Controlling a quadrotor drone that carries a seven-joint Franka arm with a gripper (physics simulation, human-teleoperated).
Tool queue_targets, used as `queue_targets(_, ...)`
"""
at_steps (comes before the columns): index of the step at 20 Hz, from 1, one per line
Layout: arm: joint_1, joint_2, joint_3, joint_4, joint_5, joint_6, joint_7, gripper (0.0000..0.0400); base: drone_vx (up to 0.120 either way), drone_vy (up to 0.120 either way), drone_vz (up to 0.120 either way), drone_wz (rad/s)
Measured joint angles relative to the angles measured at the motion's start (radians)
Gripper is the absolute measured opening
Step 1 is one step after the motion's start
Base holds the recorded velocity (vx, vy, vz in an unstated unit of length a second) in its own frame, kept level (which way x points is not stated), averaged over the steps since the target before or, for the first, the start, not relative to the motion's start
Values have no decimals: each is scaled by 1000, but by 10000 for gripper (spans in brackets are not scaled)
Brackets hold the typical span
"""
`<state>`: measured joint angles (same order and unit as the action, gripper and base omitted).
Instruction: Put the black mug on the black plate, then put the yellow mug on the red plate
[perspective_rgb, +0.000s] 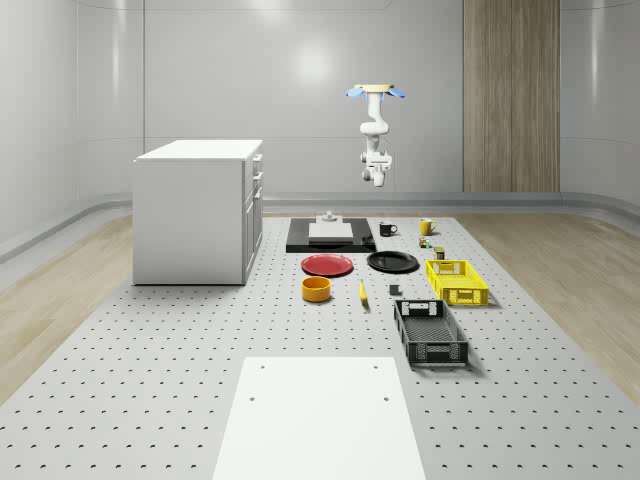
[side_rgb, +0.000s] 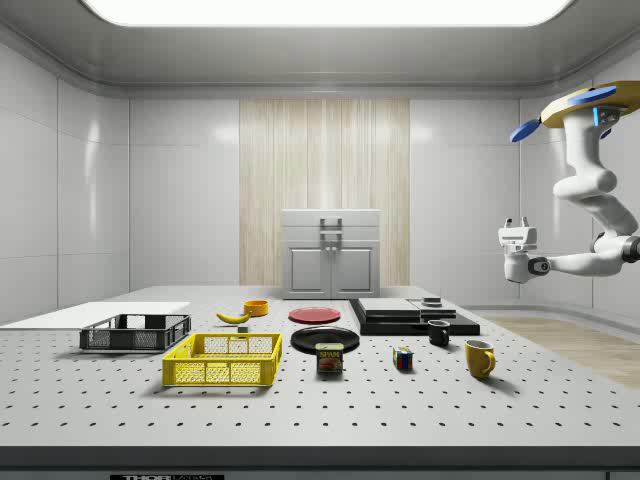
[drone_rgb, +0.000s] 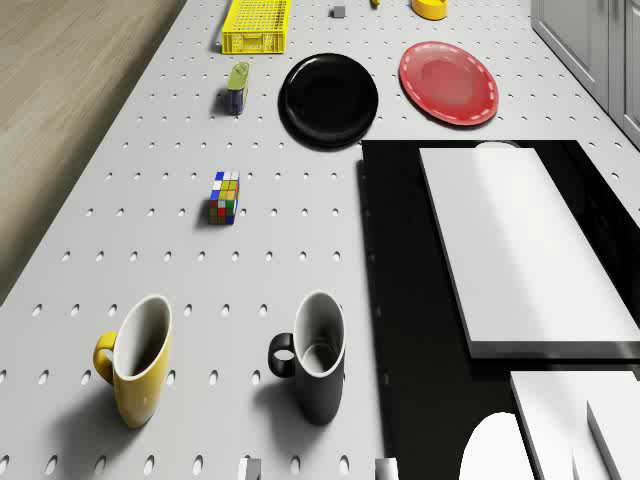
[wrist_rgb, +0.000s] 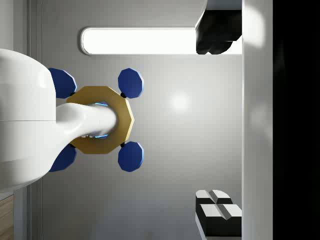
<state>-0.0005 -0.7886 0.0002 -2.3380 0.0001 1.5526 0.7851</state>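
your drone (perspective_rgb: 376, 92) hovers high over the tabletop's (perspective_rgb: 200, 350) far end, gripper (side_rgb: 518, 262) well above the black mug (drone_rgb: 318, 356); finger state: can't tell.

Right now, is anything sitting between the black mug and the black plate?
Nothing visible blocks it. The black mug stands beside the black platform's edge, and the bare table runs from it to the black plate. The Rubik's cube and the can stand off to the side.

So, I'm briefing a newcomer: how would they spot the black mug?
Start at the black slab beside the white cabinet. Just off its edge, two mugs stand upright; the black mug is nearer the slab, and the yellow mug differs only in colour.
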Motion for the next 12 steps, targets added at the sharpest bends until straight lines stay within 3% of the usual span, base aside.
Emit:
queue_targets(6, -3, 25, 1, 128, 1, -98, -2, 400, 0, 0, 0, 0)
queue_targets(12, -4, 65, 3, 237, 2, -163, -2, 400, 0, 0, 0, 0)
